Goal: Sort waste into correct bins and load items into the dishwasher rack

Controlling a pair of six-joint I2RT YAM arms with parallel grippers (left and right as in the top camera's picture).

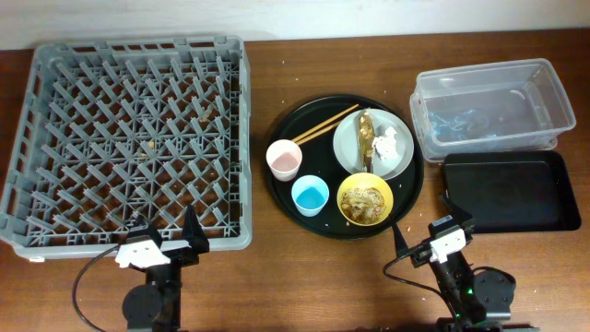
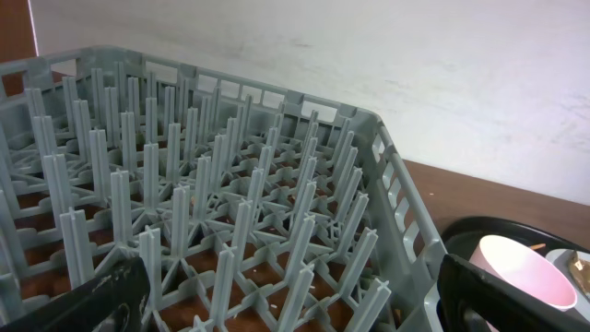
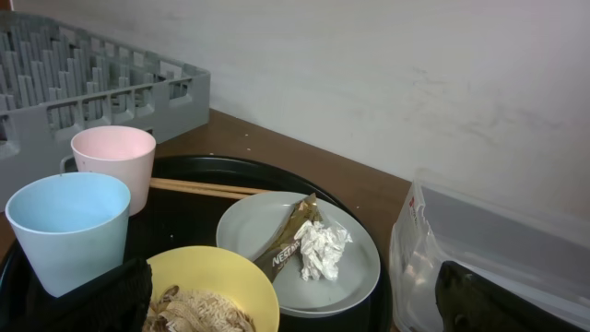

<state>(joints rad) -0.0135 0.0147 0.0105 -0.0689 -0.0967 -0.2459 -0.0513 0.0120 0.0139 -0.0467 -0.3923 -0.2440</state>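
Overhead — 1 plate (image 1: 348,146), 2 chopsticks (image 1: 324,124)

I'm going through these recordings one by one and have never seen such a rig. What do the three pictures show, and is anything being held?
This is a robot with two arms at a wooden table. The overhead picture looks straight down; the other two come from a camera on each wrist, so the dark shapes at their bottom corners are that arm's own fingers. The left hand sits by the grey dishwasher rack; the right hand sits near a round black tray. On that tray: a plate carrying a wrapper and crumpled paper, a yellow bowl with food scraps, a pink cup, a blue cup and chopsticks. Right of it stand a clear tub and a flat black tray. Both hands are open and hold nothing.
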